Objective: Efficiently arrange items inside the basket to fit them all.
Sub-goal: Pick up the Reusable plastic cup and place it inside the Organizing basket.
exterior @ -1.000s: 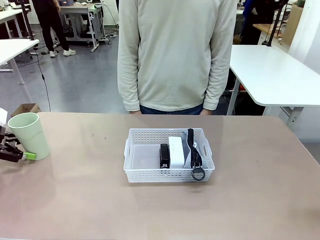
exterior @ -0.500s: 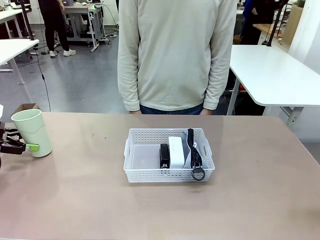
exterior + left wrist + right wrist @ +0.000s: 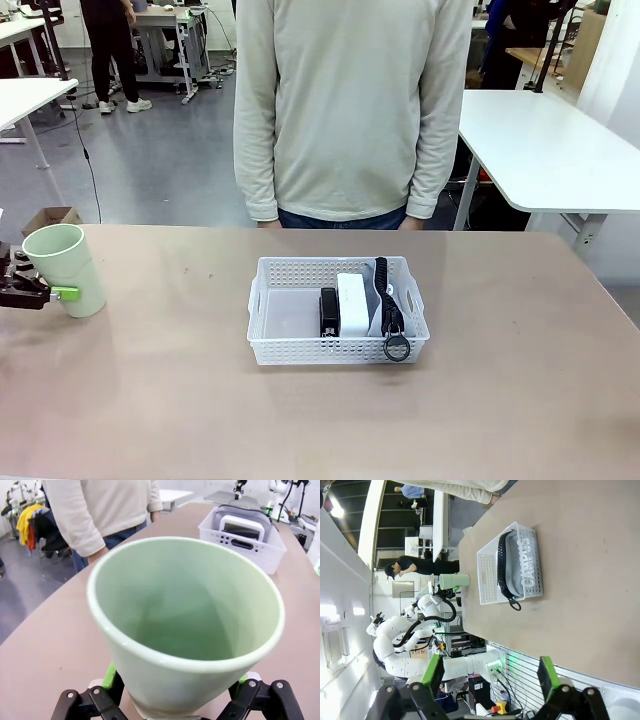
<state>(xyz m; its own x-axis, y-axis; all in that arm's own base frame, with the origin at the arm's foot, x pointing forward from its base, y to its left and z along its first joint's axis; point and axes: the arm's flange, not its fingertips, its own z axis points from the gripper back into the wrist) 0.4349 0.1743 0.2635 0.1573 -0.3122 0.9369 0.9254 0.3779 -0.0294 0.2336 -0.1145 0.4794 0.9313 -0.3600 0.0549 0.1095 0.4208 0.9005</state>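
Pale green plastic cup stands upright at the counter's left edge, clamped between the left gripper's fingers. White perforated plastic basket sits mid-counter, well apart, holding stapler, white device and pouch. Right gripper hangs released, grasping nothing.

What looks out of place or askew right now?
The strap of the grey pouch spills over the basket's near rim, its ring hanging outside. The pale green cup stands far off at the table's left edge, between the left gripper's fingers. Nothing looks spilled or damaged.
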